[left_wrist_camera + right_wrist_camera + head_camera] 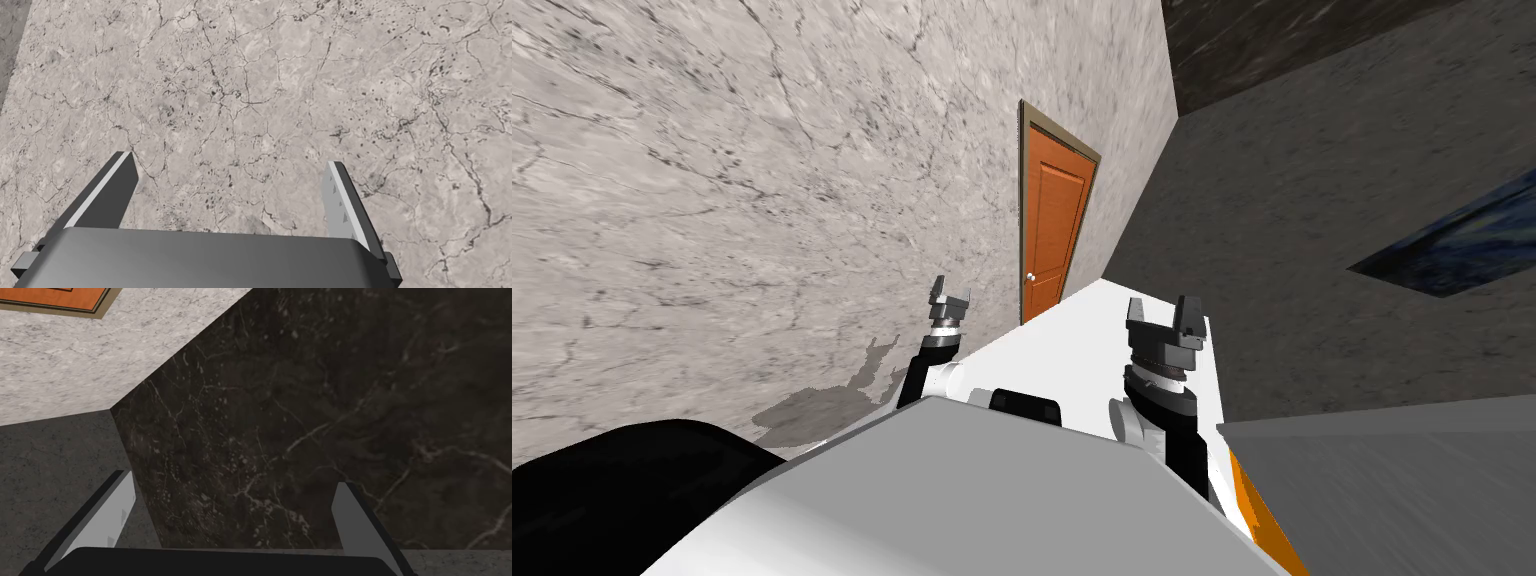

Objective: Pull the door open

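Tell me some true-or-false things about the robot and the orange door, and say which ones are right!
1. The door is orange. True.
2. The door stands wide open. False: it is shut.
3. The left gripper holds the knob. False: the left gripper is open, empty and well short of the knob.
4. The right gripper is open. True.

left gripper [952, 291], right gripper [1163, 306] — both splayed
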`<state>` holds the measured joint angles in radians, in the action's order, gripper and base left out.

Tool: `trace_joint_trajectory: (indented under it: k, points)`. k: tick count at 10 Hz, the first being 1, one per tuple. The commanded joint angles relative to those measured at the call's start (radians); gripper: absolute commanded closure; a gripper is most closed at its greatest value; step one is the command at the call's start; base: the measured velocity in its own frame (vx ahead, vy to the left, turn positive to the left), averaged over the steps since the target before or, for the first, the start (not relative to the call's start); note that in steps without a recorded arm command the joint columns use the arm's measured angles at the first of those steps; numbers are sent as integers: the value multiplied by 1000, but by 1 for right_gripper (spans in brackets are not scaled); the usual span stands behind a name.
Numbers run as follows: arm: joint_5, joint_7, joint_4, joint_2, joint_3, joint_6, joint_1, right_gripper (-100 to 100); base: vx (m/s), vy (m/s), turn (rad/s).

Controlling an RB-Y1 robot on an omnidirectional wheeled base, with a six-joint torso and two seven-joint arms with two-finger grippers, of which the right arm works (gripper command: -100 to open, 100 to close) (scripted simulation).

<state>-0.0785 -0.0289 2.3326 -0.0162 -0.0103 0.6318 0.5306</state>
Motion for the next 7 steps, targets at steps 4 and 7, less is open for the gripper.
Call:
trace_joint_trajectory:
  k: [4, 7]
  points:
    - [7, 81, -82, -21, -3, 10, -22, -100, 84, -15, 100]
    - [12, 140, -141, -35, -5, 17, -38, -100, 102, -15, 114]
